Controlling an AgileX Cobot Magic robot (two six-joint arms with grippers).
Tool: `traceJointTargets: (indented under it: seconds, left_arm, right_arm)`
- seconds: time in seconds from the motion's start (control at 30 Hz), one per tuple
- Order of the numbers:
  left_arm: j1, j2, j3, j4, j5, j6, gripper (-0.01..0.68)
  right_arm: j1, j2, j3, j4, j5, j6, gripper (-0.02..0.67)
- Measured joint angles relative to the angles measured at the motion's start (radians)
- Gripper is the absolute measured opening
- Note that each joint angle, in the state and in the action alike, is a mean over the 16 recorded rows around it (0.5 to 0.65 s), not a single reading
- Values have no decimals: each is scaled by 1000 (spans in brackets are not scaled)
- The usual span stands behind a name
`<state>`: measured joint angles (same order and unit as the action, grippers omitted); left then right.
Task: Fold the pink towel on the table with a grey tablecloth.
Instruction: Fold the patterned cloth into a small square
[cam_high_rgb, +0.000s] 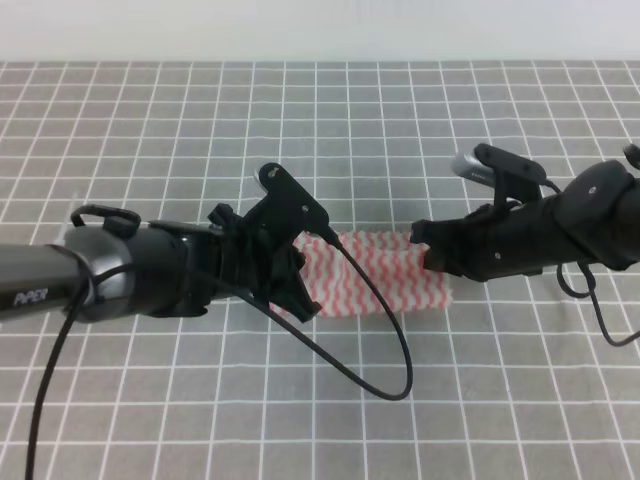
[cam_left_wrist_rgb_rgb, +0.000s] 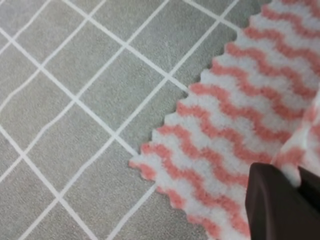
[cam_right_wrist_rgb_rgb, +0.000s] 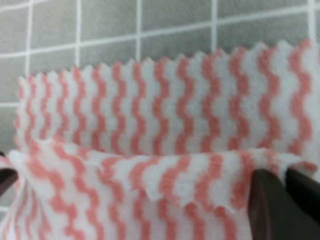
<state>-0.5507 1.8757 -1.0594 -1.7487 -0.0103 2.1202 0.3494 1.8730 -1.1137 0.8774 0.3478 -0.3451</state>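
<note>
Pink towel (cam_high_rgb: 375, 280) spread near the middle of the table with a grey tablecloth (cam_high_rgb: 330, 130), partly doubled over itself, upper layer toward the near side. Left gripper (cam_high_rgb: 290, 275) at the towel's left end; right gripper (cam_high_rgb: 430, 255) at its right end. Cable (cam_high_rgb: 385, 330) looped across the cloth before the towel.

one pink towel (cam_high_rgb: 375, 272), two pincers, one table with a grey tablecloth (cam_high_rgb: 300, 130)
</note>
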Motion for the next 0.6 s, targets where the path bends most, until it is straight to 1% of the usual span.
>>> traceJointTargets:
  seconds: [0.4, 0.6]
  left_arm:
    - [48, 1, -4, -2, 52, 3, -1]
    - [61, 7, -4, 0, 82, 2, -1]
  right_arm:
    - [0, 5, -23, -7, 2, -2, -15]
    - [0, 5, -23, -10, -3, -3, -15]
